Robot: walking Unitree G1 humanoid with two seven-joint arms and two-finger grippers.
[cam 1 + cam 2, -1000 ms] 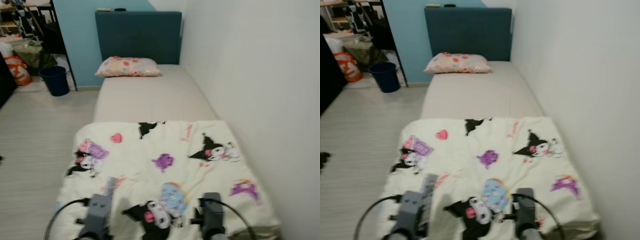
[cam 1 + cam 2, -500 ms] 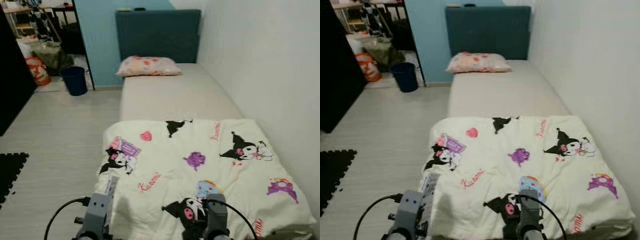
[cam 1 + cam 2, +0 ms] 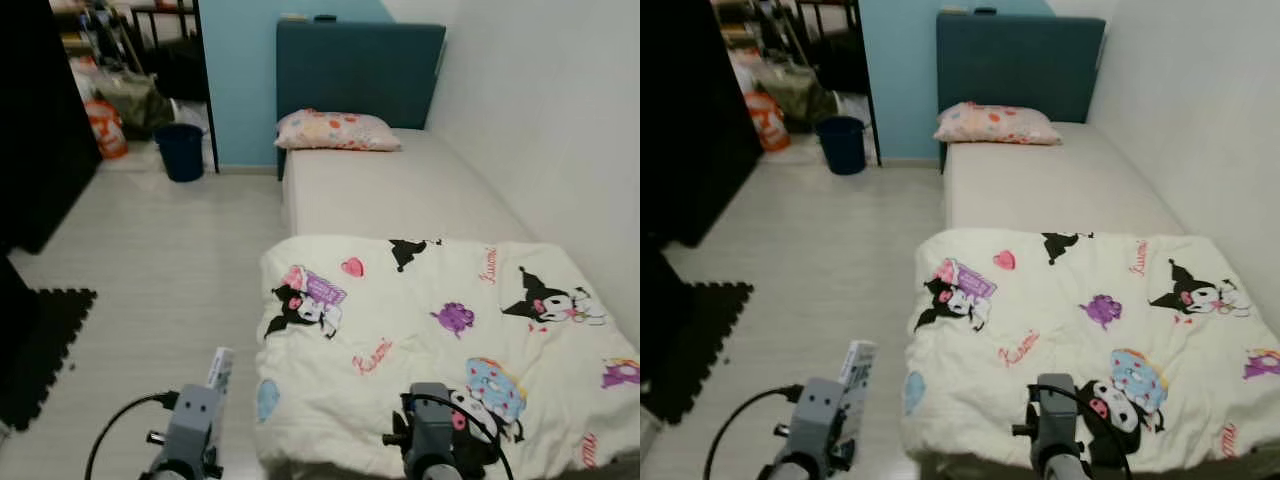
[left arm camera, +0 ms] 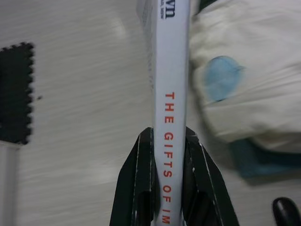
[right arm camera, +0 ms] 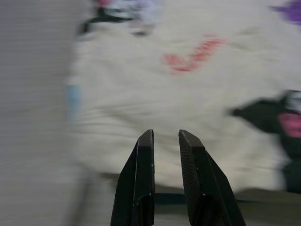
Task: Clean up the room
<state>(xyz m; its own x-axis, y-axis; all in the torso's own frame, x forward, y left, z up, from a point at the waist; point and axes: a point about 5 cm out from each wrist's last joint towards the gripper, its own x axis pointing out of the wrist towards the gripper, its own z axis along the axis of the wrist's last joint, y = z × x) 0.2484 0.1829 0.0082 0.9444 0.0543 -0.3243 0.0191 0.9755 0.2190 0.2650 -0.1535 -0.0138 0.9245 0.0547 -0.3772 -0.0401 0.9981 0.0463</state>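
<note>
Left gripper [image 4: 167, 141] holds a book [image 4: 169, 70] — white spine with red lettering — pinched between both black fingers, which close flat against its two covers. The book's long axis runs straight out along the fingers, so it projects forward past the fingertips, spine toward the wrist camera. In the head views the book [image 3: 219, 368] shows as a pale sliver above the left gripper [image 3: 200, 400], over bare floor [image 3: 170, 250], just beside the near corner of the blanket [image 3: 420, 330].

Right gripper [image 5: 165, 141] carries nothing; its fingers stand a narrow gap apart, almost closed, pointing at the blanket edge. From the head it [image 3: 430, 435] sits over the foot of the bed [image 3: 400, 190].

Key relation: the book is already in the left arm's grip and lies on the floor side of the bed, not over it. The doorway area with the blue bucket [image 3: 182, 152] lies well ahead and to the left.

Judgement: a drop-off spot is not identifiable from here. Wherever the book goes, it leads end-first — the left arm does the placing, right arm free to steady.
</note>
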